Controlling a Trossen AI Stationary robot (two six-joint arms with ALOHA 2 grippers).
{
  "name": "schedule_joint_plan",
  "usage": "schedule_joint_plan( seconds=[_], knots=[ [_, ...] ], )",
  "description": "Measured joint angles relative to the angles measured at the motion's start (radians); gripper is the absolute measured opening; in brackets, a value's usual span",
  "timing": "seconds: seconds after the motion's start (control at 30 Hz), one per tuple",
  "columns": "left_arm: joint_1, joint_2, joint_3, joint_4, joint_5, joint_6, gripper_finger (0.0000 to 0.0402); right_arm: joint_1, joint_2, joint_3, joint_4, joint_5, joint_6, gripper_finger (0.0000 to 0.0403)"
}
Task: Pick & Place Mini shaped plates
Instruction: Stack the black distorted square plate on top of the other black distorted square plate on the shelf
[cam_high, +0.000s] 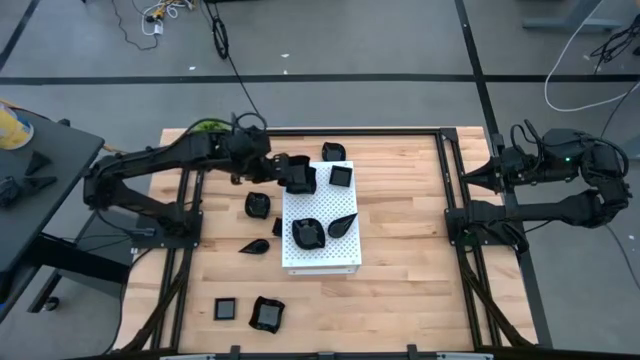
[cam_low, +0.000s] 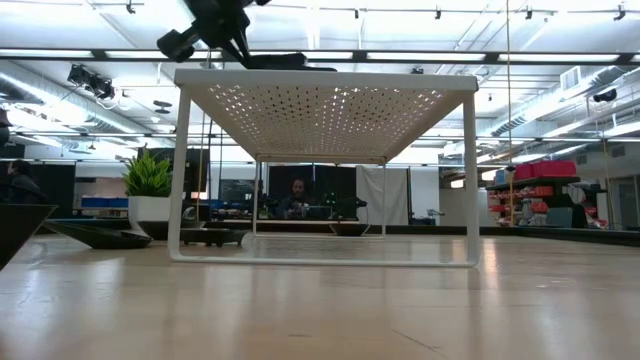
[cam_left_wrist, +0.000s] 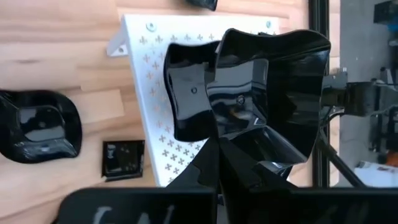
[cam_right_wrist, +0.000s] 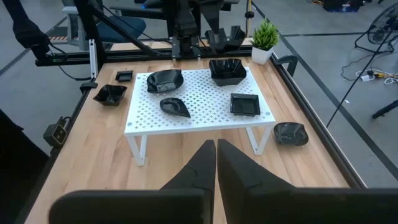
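— Wooden tabletop (cam_high: 400, 250), white perforated board (cam_high: 330, 258) mid-surface. Where's the left gripper (cam_high: 298, 176)?
— Over the board's far-left corner, jaws closed on a wavy-edged mini plate (cam_left_wrist: 273, 93).
— The right gripper (cam_right_wrist: 216, 163)?
— Jaws shut, empty, parked by the tabletop's right edge.

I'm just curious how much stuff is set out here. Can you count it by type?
black mini plates: 11
white perforated board: 1
green potted plant: 1
Total: 13
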Motion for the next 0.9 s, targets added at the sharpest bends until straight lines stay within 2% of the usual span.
schedule_joint_plan(
  seconds=[0.4, 0.9],
  knots=[
    [-0.001, 0.08, 0.0, 0.016, 0.044, -0.01, 0.0006, 0.0, 0.0, 0.0, 0.0, 0.0, 0.0, 0.0022],
    [0.0, 0.118, 0.0, 0.031, 0.038, -0.011, 0.0008, 0.0, 0.0, 0.0, 0.0, 0.0, 0.0, 0.0022]
  ],
)
